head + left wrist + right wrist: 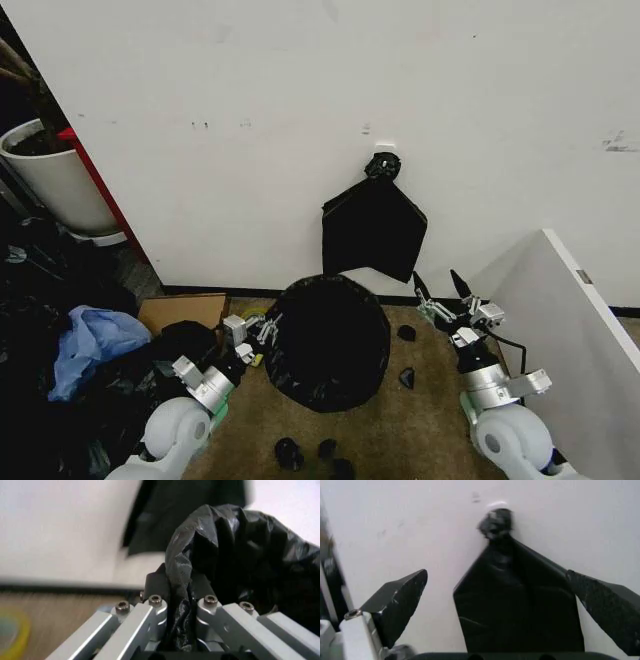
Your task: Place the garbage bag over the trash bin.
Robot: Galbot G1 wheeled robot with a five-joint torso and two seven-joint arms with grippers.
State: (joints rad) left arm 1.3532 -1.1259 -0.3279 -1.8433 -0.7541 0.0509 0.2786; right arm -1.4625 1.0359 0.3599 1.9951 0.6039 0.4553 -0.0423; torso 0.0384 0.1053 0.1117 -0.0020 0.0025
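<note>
Head view shows the garbage bag (328, 340) spread open as a dark round mouth on the tan floor near the wall, apparently draped over the trash bin, whose white plastic is hidden under the film. The left tool (250, 345) sits at the bag's left edge, and the left wrist view shows its metal fingers (150, 617) pinched on a twisted fold of the wrinkled black film (235, 551), a grip that looks meant to keep that side of the mouth pulled down and taut around the rim. The right tool (443, 290) hovers just off the bag's right side with its dark fingertips (400, 603) spread wide and nothing between them; in the right wrist view it faces the wall. Hanging there is a flat black bag (373, 228) knotted at its top to a hook, separate from the job. To the left lie a cardboard sheet (180, 308), a blue cloth (92, 340) on a heap of black plastic, and a large white planter pot (55, 178) in the corner. A white panel (555, 300) stands at the right. Judging by the coverage, the bag seems largely seated, with the right edge likely left to settle.
</note>
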